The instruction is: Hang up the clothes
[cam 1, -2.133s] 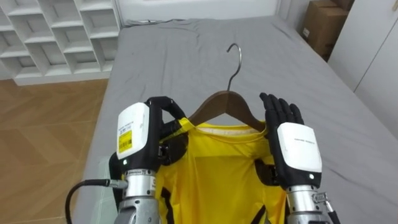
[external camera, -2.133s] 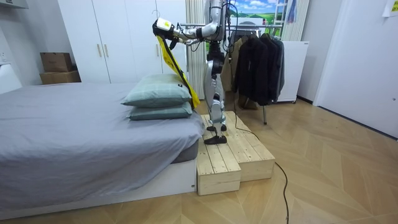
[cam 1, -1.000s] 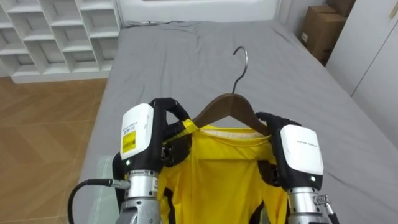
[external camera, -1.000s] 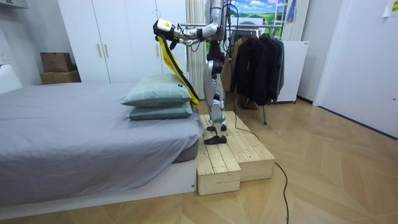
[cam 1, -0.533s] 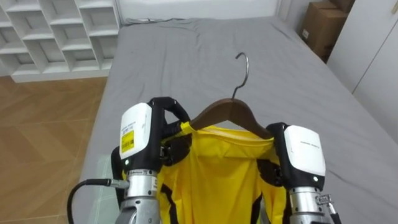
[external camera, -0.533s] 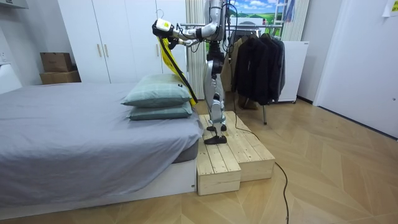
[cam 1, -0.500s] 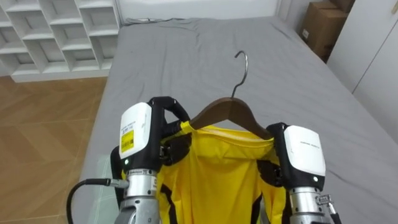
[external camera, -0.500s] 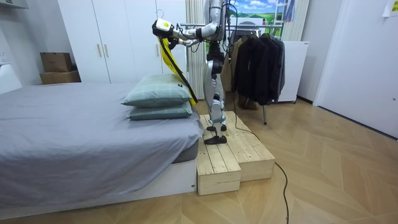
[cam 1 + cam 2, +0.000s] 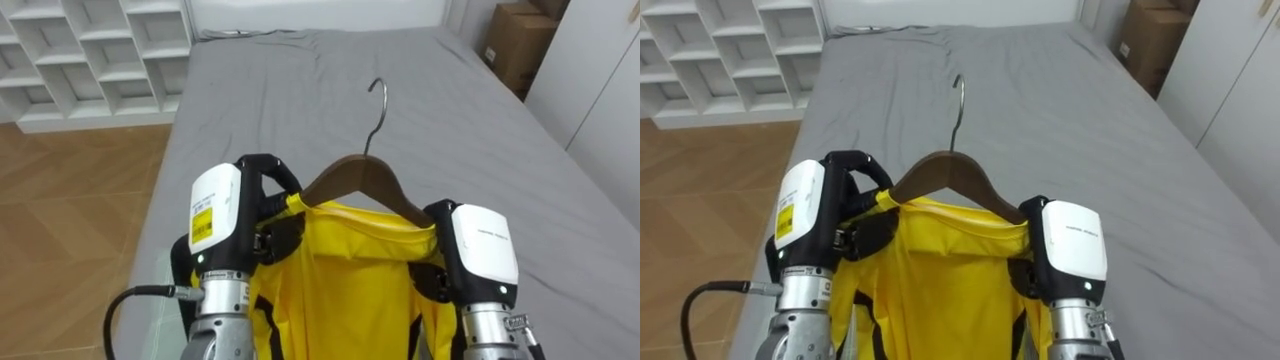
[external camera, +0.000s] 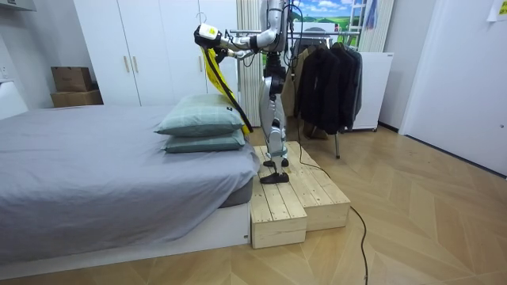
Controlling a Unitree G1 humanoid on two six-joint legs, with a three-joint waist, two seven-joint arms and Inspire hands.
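Note:
A yellow shirt (image 9: 345, 285) hangs on a brown wooden hanger (image 9: 352, 175) whose metal hook (image 9: 377, 95) points away from me over the bed. My left hand (image 9: 220, 225) is curled round the shirt's left shoulder and the hanger's end. My right hand (image 9: 478, 250) has its fingers curled over the shirt's right shoulder. In the room view I stand on a wooden platform (image 10: 297, 198) at the bed's foot end and hold the shirt (image 10: 215, 75) up high above the pillows (image 10: 202, 123).
A grey bed (image 9: 300, 70) stretches out below the shirt. White cube shelves (image 9: 90, 50) stand at the far left and a cardboard box (image 9: 515, 40) at the far right. A clothes rack with dark garments (image 10: 329, 79) stands behind me.
My right hand's fingers, straight beside the hanger two seconds ago, have curled down onto the shirt's right shoulder. The hanger's hook has swung slightly left.

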